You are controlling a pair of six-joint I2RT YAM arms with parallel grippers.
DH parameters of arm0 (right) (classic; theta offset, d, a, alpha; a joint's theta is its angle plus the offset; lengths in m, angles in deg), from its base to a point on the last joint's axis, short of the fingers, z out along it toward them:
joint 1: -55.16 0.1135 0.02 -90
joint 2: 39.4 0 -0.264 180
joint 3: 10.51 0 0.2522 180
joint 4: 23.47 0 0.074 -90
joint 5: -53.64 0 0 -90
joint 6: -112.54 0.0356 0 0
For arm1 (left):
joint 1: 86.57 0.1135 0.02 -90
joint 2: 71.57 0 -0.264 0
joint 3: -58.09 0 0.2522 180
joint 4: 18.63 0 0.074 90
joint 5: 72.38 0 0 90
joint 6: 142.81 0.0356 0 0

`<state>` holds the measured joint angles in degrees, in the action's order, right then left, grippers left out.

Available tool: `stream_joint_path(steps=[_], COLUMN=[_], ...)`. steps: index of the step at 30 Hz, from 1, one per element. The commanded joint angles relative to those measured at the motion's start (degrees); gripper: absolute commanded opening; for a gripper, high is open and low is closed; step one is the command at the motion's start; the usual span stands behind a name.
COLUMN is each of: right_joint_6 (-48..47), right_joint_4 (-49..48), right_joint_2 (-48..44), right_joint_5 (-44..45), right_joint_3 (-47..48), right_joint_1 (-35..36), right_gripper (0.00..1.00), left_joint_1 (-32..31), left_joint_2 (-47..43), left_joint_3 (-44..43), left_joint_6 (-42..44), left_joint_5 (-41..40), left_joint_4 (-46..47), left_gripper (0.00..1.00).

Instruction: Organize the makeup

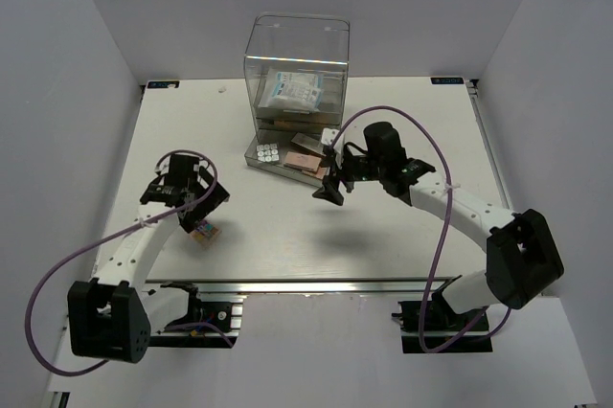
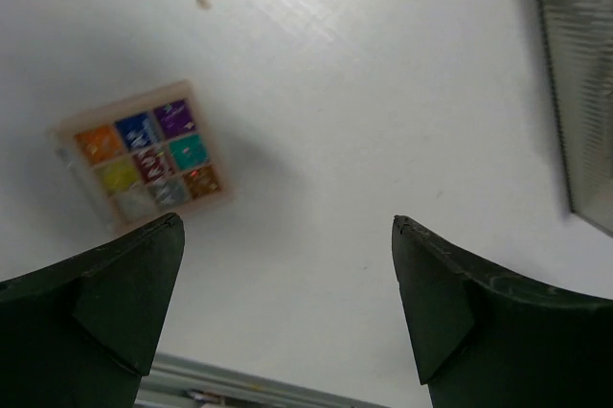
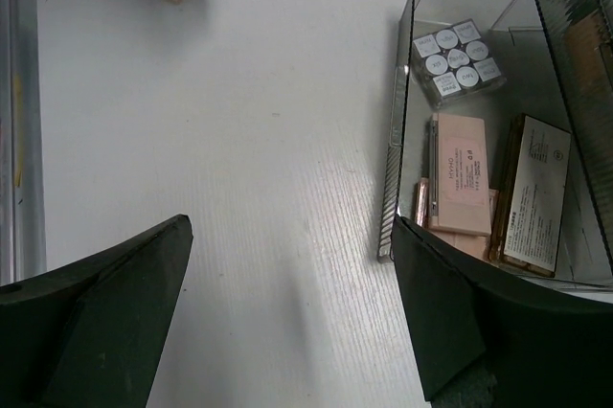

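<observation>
Multicoloured palette lay just ahead of my left gripper, off-centre; jaws wide, empty. Right gripper wide too, farther.

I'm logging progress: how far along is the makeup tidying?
Done: the white round-pan palette and peach palettes lie in the open drawer. In hand: nothing; the left pincer and right pincer are both open and empty. Left: the multicoloured palette lies out on the table.
</observation>
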<state>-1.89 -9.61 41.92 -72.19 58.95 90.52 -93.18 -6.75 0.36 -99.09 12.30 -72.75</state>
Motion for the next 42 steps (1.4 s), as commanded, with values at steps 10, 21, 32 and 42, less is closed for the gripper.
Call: stream_joint_path(steps=[10, 21, 32, 42], right_joint_6=[1.2, 1.3, 1.2, 1.0], right_joint_4=[-1.7, -2.1, -1.6, -1.7], right_joint_2=[1.4, -0.4, -0.9, -0.4], right_joint_5=[-0.6, -0.1, 0.3, 0.5], right_joint_3=[0.5, -1.4, -2.0, -0.8], right_joint_1=[0.5, 0.5, 0.6, 0.6], right_gripper=[0.89, 0.89, 0.89, 0.89], left_joint_1=[-0.2, -0.1, 0.5, 0.6], left_joint_2=[-2.9, 7.0, 15.5, 8.6], left_joint_3=[9.8, 9.5, 11.9, 6.3], left_joint_6=[-8.3, -6.4, -6.1, -4.1], left_joint_5=[-8.1, -9.6, -7.5, -0.8], left_joint_4=[-4.6, 1.8, 5.4, 7.4], left_gripper=[0.98, 0.98, 0.88, 0.09])
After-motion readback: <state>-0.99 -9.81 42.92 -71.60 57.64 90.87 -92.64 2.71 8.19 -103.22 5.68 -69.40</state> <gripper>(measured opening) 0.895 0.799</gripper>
